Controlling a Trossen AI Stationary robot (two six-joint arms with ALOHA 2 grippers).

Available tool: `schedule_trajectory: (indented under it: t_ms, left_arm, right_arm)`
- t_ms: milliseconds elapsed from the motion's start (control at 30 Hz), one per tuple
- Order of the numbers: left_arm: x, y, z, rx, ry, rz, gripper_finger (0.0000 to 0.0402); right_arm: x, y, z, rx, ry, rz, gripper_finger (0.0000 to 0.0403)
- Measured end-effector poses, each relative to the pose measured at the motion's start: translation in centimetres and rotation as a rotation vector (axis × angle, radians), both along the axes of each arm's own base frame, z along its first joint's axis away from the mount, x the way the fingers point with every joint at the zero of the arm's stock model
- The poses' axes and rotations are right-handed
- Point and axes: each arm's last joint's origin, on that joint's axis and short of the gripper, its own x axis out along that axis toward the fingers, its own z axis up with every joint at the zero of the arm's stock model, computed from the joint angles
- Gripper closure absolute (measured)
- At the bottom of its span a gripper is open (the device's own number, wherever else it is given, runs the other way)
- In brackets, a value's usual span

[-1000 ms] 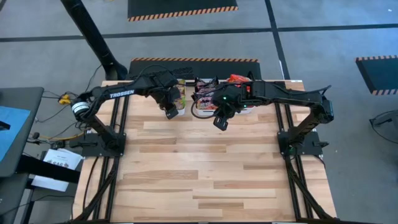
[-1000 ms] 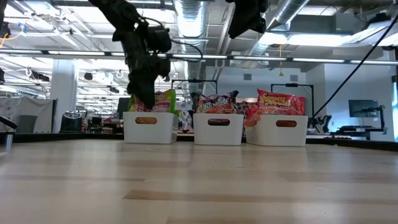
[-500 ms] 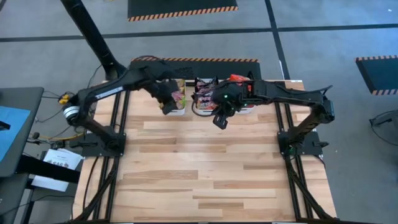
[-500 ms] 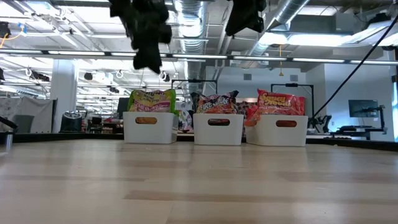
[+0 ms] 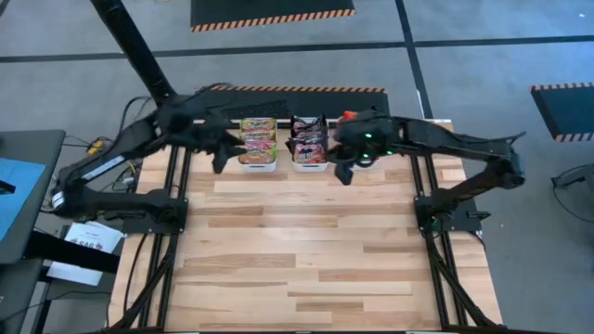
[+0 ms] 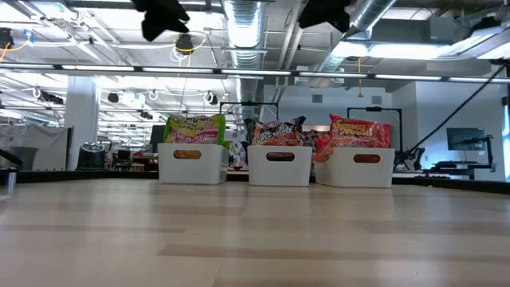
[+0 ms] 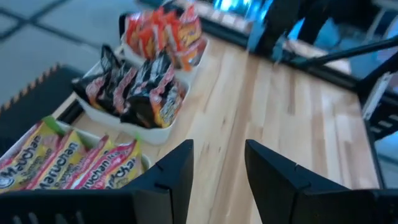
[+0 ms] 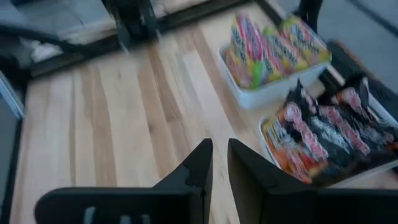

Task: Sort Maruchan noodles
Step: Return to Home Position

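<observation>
Both arms reach over the white bins [image 5: 257, 160]: left gripper [image 7: 217, 171] parted, right gripper [image 8: 220, 168] narrowly parted (both empty).

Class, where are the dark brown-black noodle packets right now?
In the high view, the dark packets stand in the middle white bin, between the green-yellow packets and red-orange packets.

Past our left gripper [image 7: 217, 171], whose 2 dark fingers [image 7: 171, 180] stood apart with nothing between them, we saw 3 white bins [image 7: 134, 132] in a row on the wooden table [image 7: 286, 118]. The nearest held green-yellow Maruchan packets [image 7: 68, 165], the middle one dark brown-black packets [image 7: 134, 93], the farthest red-orange packets [image 7: 163, 34].
</observation>
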Motion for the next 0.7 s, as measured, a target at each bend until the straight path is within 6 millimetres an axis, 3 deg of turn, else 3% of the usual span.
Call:
schedule_trajectory:
  t_ms: [233, 400, 700]
  left_arm:
    - [-4.3, -3.2, -2.6, 0.049, -0.250, -0.003, 0.0272]
    - [-7.0, -4.7, -4.3, 0.079, -0.381, 0.045, 0.0272]
    - [-10.3, -6.4, -7.7, 0.106, -0.486, 0.061, 0.0272]
  right_arm:
    - [-4.0, 0.1, -1.8, 0.013, -0.191, -0.033, 0.0329]
    - [-5.6, 0.4, -2.9, -0.024, -0.310, -0.012, 0.0329]
    - [-7.4, 1.2, -7.0, 0.053, -0.435, 0.084, 0.0329]
